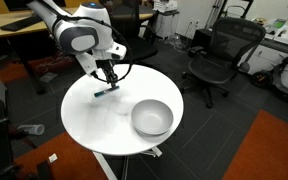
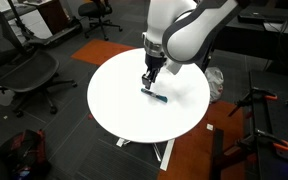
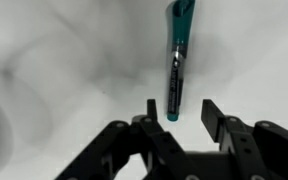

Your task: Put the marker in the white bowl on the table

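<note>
The marker (image 3: 177, 60), dark with a teal-blue cap and tip, lies flat on the round white table (image 1: 89, 120). It also shows in both exterior views (image 1: 104, 93) (image 2: 155, 96). My gripper (image 3: 178, 110) is open and hangs just above the marker's near end, its fingers on either side of the tip and not touching it (image 1: 108, 78) (image 2: 149, 78). The white bowl (image 1: 152, 118) stands on the table apart from the marker. It is hidden behind the arm in the exterior view from the far side.
Black office chairs (image 1: 221, 55) (image 2: 29, 75) stand around the table. A wooden desk (image 1: 24, 22) is behind the arm. A dark stand (image 2: 259, 125) stands on the orange carpet beside the table.
</note>
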Tool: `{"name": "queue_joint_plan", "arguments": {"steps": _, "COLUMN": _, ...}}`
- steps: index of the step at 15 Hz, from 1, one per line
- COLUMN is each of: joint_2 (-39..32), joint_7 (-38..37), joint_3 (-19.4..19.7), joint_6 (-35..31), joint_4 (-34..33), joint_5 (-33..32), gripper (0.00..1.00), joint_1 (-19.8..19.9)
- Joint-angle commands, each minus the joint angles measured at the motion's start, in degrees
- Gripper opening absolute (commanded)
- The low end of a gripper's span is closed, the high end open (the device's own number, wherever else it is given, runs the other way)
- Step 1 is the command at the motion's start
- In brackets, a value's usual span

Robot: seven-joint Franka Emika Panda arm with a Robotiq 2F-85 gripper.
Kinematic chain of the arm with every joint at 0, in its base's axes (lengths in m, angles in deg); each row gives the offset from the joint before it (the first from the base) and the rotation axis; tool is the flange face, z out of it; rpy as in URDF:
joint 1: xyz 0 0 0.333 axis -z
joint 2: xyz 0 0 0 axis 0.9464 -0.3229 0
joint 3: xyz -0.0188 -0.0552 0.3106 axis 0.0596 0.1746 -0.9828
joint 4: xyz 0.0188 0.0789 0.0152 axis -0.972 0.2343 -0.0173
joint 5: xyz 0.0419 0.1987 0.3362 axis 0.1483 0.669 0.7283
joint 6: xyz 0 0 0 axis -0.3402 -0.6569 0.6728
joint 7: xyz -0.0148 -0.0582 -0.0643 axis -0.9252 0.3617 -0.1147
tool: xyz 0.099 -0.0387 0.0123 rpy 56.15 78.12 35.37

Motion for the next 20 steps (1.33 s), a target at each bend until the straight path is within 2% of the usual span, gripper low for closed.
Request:
{"name": "queue_joint_plan", "arguments": {"steps": 1, "joint_2": 1.2, "joint_7": -1.1, "joint_3": 0.6, "joint_6": 0.1, "joint_4": -0.1, "joint_5": -0.9, "gripper": 0.82, "joint_1": -0.6}}
{"name": "queue_joint_plan", "arguments": {"steps": 3, "joint_2": 2.5, "joint_7": -1.2, "joint_3": 0.5, "joint_6": 0.1, "joint_4": 0.5, "joint_5": -0.8, "gripper": 0.97, "joint_1": -0.7}}
{"name": "queue_joint_plan", "arguments": {"steps": 4, "joint_2": 3.5, "joint_7": -1.5, "joint_3": 0.6, "joint_6": 0.4, "joint_4": 0.8, "joint_5": -0.8, "gripper": 1.00, "joint_1": -0.8}}
{"name": "queue_joint_plan", "arguments": {"steps": 12, "joint_2": 13.8, "joint_7": -2.7, "joint_3": 0.3, "joint_6": 4.7, "joint_4": 4.7, "joint_5": -0.3, "gripper": 1.00, "joint_1": -0.9}}
{"name": "queue_joint_plan", "arguments": {"steps": 20, "joint_2": 25.0, "joint_7": -5.4, "joint_3": 0.7, "joint_6": 16.8, "joint_4": 7.2, "joint_5": -3.8, "gripper": 1.00, "joint_1": -1.4}}
